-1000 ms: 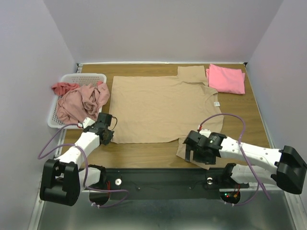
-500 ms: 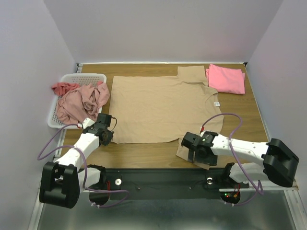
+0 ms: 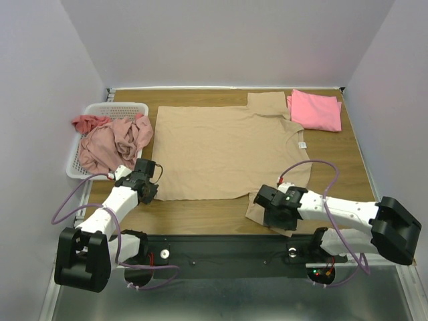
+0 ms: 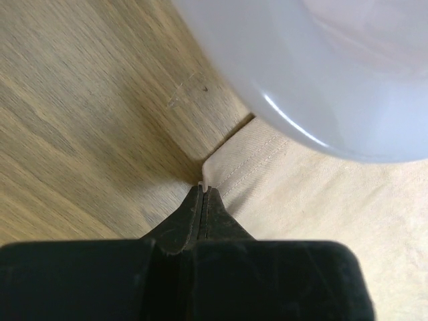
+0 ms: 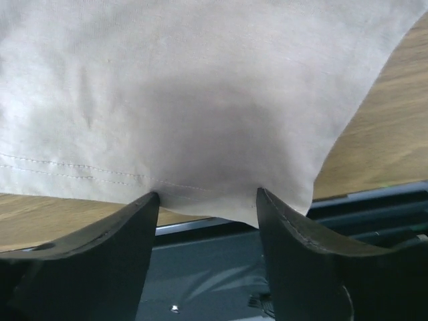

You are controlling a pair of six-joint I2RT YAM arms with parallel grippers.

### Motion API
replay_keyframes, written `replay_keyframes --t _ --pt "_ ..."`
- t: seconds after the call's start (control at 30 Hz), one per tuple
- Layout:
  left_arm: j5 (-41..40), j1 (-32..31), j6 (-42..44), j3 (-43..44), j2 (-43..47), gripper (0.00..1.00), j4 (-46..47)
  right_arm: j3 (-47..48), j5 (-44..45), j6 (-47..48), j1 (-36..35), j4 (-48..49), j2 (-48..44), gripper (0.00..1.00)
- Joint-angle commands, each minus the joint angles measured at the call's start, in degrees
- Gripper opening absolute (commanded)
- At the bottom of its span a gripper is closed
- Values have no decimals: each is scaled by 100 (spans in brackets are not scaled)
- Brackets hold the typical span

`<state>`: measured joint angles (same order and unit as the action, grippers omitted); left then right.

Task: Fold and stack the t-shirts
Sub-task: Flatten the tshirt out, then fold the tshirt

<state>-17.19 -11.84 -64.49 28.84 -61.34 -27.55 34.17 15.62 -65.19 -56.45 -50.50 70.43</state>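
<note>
A large tan t-shirt (image 3: 227,150) lies spread flat on the wooden table. My left gripper (image 3: 148,188) is shut at the shirt's near left hem corner (image 4: 231,167), and a sliver of cloth shows between its tips (image 4: 202,189). My right gripper (image 3: 273,215) is open, its fingers (image 5: 127,227) straddling the hem of the near sleeve (image 5: 200,120), which overhangs the table's front edge. A folded bright pink shirt (image 3: 315,109) lies at the back right. Dusty-pink (image 3: 117,140) and salmon-red (image 3: 85,122) shirts are heaped in the basket.
A white mesh basket (image 3: 114,109) stands at the back left. The dark base rail (image 3: 221,251) runs along the table's near edge, right below the right gripper. Walls close in the back and both sides.
My right gripper has shifted a little left over the near sleeve and its arm has swung in. The left gripper has stayed at the hem corner.
</note>
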Motion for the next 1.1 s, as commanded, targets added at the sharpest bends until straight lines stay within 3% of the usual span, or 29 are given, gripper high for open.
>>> replay_keyframes --t 0.0,0.17,0.3,0.43,0.6,0.73,1.07 --pt "-214 23 50 183 96 0 -224 -753 -164 -327 -42 1049 -115 61" --pt "-285 23 -2 210 114 0 -304 -1035 -147 -389 -42 1244 -636 47" --pt "-241 23 -20 192 149 0 -339 -1132 -173 -363 -42 1262 -899 26" --pt "-197 23 -20 201 245 0 -409 -1036 -296 -197 -51 1244 -1067 19" --pt "-74 23 24 245 561 0 -576 -563 -314 -169 -51 727 -1014 1" --pt "136 23 129 210 729 0 -576 -202 -77 -450 -42 -230 -1110 1" --pt "445 23 94 174 1071 0 -725 212 -103 -627 -51 -1453 -2085 1"
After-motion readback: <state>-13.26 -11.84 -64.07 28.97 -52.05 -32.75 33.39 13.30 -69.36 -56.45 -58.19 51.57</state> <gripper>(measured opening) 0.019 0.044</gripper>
